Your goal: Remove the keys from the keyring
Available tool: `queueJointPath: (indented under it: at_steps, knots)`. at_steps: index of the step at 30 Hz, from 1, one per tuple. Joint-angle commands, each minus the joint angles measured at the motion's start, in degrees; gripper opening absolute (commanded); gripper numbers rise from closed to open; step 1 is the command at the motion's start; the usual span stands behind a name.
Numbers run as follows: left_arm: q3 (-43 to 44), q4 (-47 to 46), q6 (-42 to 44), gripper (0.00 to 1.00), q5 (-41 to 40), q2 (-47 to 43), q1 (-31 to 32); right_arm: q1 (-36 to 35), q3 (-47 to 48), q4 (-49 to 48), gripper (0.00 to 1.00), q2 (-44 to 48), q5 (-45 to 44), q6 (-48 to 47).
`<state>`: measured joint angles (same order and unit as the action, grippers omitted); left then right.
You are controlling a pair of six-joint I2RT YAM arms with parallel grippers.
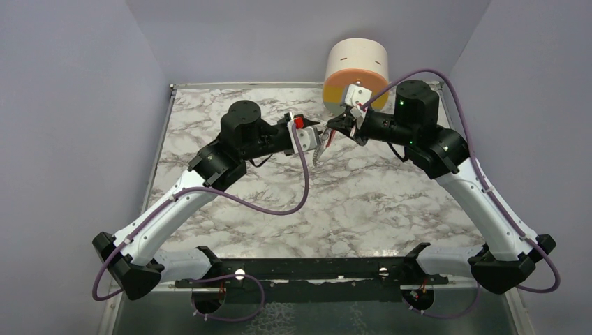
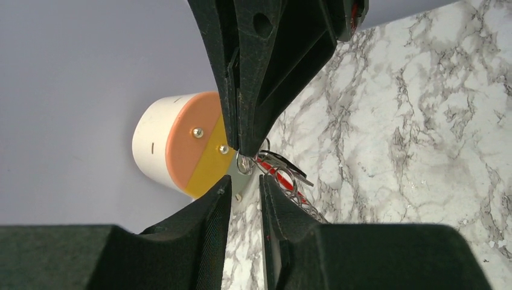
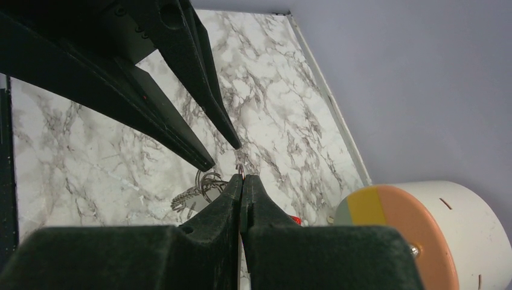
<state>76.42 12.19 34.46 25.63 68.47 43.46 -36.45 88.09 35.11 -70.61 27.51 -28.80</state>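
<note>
Red-and-silvery keys [image 2: 275,173] hang off tiny dark metal keyring [image 3: 240,171], pinched by right gripper [image 3: 242,179]; left gripper [image 2: 244,181] grip unclear; thin ring could slip.

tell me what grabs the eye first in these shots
The black left gripper and black right gripper meet tip to tip above the far middle of the grey-veined marble table, a tiny thin metal keyring between them, red-and-silver keys dangling below. Behind, at the far edge, sits a white cylinder with an orange-and-yellow face.

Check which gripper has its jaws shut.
The right gripper: its jaws meet at the tips, pinching the keyring. The left gripper's jaws stand apart.
</note>
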Motion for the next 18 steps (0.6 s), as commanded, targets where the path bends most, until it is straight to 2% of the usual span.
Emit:
queueJointPath:
  at_steps: [1, 5, 10, 18]
  knots:
    - [1.40, -0.23, 0.20, 0.24, 2.64, -0.31, -0.13, -0.59, -0.16, -2.06, 0.01, 1.00, -1.49, 0.01]
    - [1.45, -2.80, -1.17, 0.20, 2.73, -0.64, -0.13, -0.81, -0.36, -2.13, 0.01, 0.92, -1.46, -0.03]
    - [0.41, -6.06, -2.22, 0.21, 2.42, -0.89, -0.18, -1.07, -0.55, -2.13, 0.01, 1.02, -1.45, -0.03]
    - [0.56, -5.96, -2.03, 0.22, 2.65, -0.05, -0.12, -1.60, -0.69, -2.32, 0.01, 1.45, -1.29, -0.03]
